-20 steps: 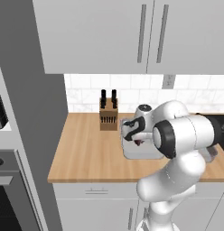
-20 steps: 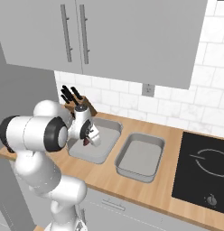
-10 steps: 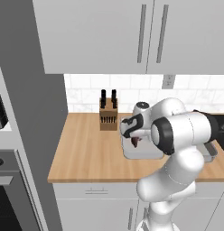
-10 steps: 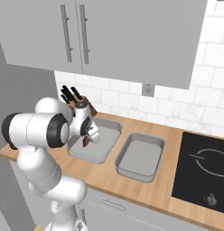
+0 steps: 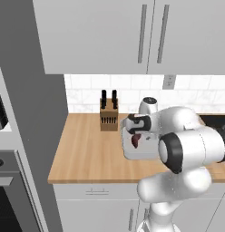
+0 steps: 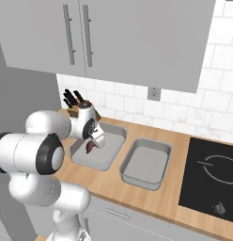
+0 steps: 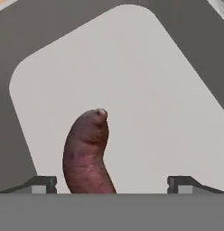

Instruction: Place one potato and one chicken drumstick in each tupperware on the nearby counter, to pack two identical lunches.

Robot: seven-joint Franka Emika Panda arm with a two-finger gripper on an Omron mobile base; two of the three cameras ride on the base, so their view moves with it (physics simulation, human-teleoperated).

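Your hand point(image 7: 112, 182) is released, fingers wide; reddish-brown potato point(image 7: 86, 153) at frame centre-left, in the tupperware point(image 7: 177, 90).

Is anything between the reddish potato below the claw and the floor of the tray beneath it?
Nothing visible. The potato lies below the open claw tips, directly on the bare floor of the tray, which holds no other food.

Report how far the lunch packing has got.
Done: one potato sits in the left tupperware; the right tupperware looks empty. In hand: the gripper is open over the left tupperware, the reddish-brown potato lying below its fingertips. Left: both drumsticks and the second potato.
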